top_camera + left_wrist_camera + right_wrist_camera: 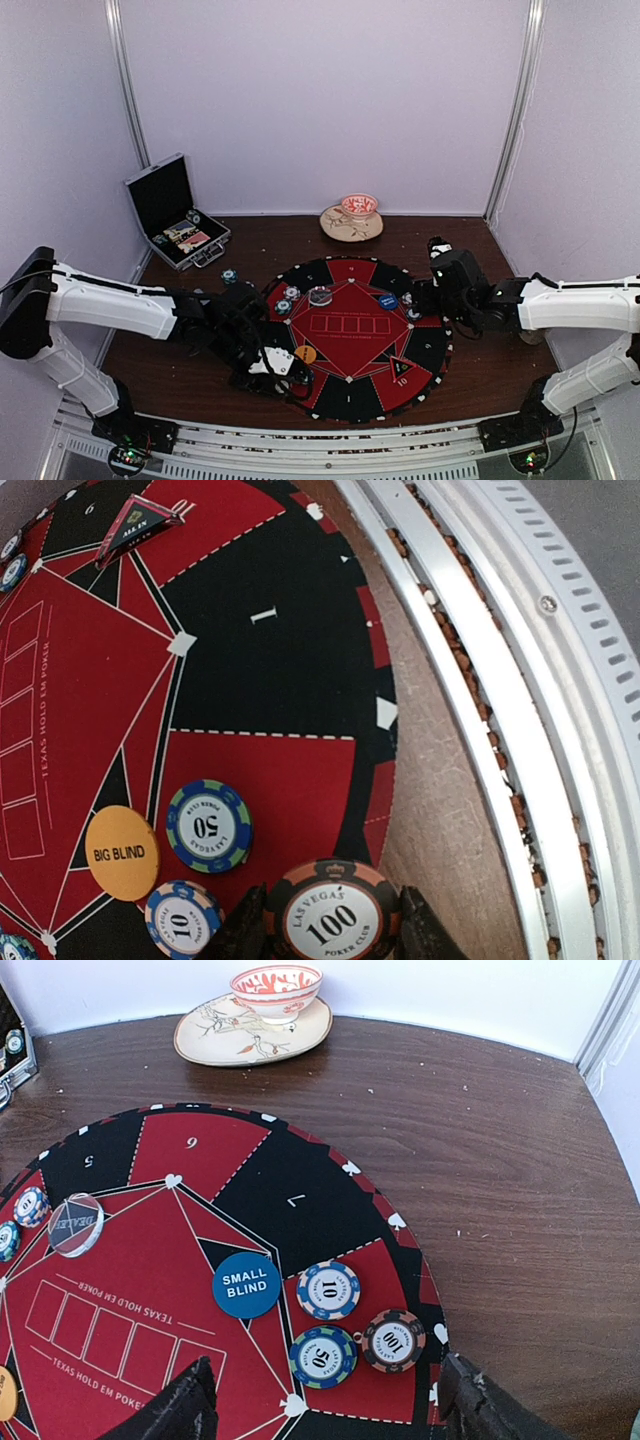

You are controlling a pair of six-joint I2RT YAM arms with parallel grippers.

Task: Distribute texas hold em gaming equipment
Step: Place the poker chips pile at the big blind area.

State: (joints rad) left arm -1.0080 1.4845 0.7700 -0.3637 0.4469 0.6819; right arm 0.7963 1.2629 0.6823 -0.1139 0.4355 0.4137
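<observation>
My left gripper [333,925] is shut on a black-and-orange 100 chip [333,910], held low over the near-left red sector of the round mat [270,660]. Beside it on the mat lie a blue-green 50 chip [208,826], a blue 10 chip [183,920] and the orange BIG BLIND disc [121,852]. My right gripper [325,1415] is open above the mat's right side with nothing between its fingers. Below it lie a 10 chip [328,1290], a 50 chip [322,1356], a 100 chip [394,1340] and the blue SMALL BLIND disc [246,1284].
An open black case [175,212] with cards and chips stands at the back left. A plate with a red-patterned bowl [352,220] sits at the back centre. One chip [229,276] lies on the wood left of the mat. A metal rail [520,680] runs along the near edge.
</observation>
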